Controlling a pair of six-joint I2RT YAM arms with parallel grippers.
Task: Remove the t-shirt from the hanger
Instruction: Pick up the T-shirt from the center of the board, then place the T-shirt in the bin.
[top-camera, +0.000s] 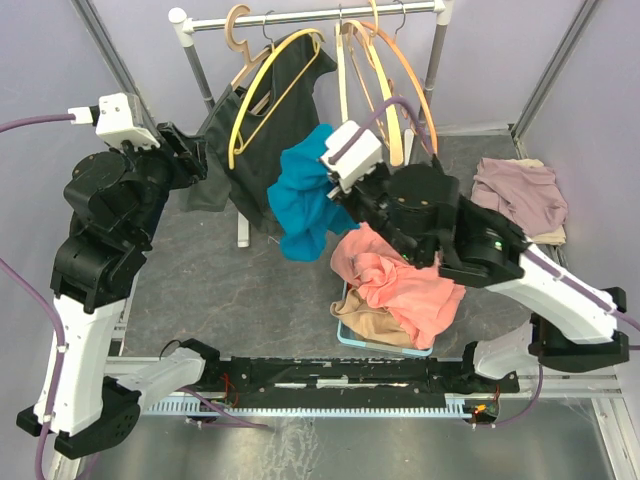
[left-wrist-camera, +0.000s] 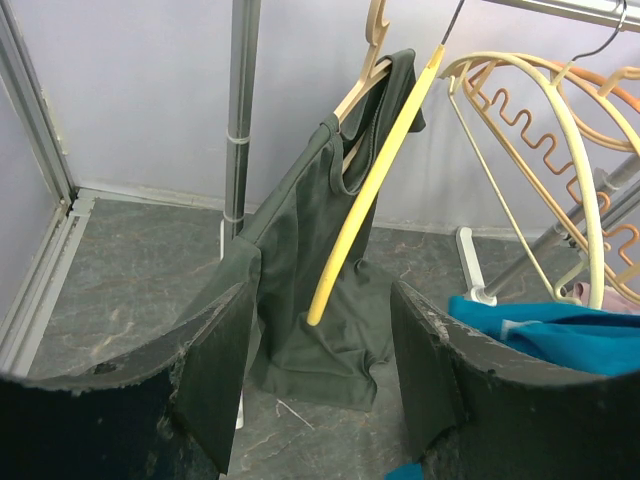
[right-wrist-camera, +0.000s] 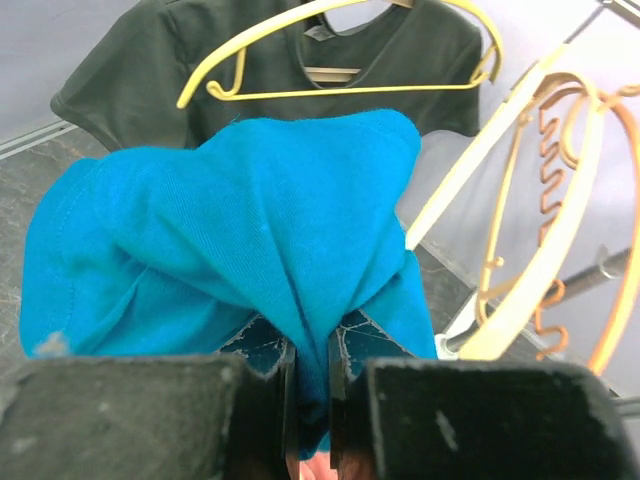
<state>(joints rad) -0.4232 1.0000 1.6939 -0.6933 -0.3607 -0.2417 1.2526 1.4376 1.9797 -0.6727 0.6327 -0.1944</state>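
A blue t-shirt (top-camera: 305, 195) hangs bunched from my right gripper (top-camera: 338, 198), off any hanger, in front of the rack. In the right wrist view the right gripper (right-wrist-camera: 310, 370) is shut on a fold of the blue t-shirt (right-wrist-camera: 250, 220). A bare yellow hanger (top-camera: 270, 90) hangs on the rail in front of a dark t-shirt (top-camera: 265, 120), which sits on a wooden hanger (left-wrist-camera: 370, 60). My left gripper (top-camera: 195, 150) stands open just left of the dark t-shirt (left-wrist-camera: 310, 270), holding nothing; the left gripper (left-wrist-camera: 320, 340) frames the shirt's hem and the yellow hanger (left-wrist-camera: 375, 180).
Several empty cream and orange hangers (top-camera: 385, 70) hang on the rail (top-camera: 300, 18). A pale blue basket (top-camera: 345, 335) holds salmon and tan clothes. Mauve garments (top-camera: 520, 195) lie at the right. The rack's post (left-wrist-camera: 243, 110) stands just left of the dark t-shirt.
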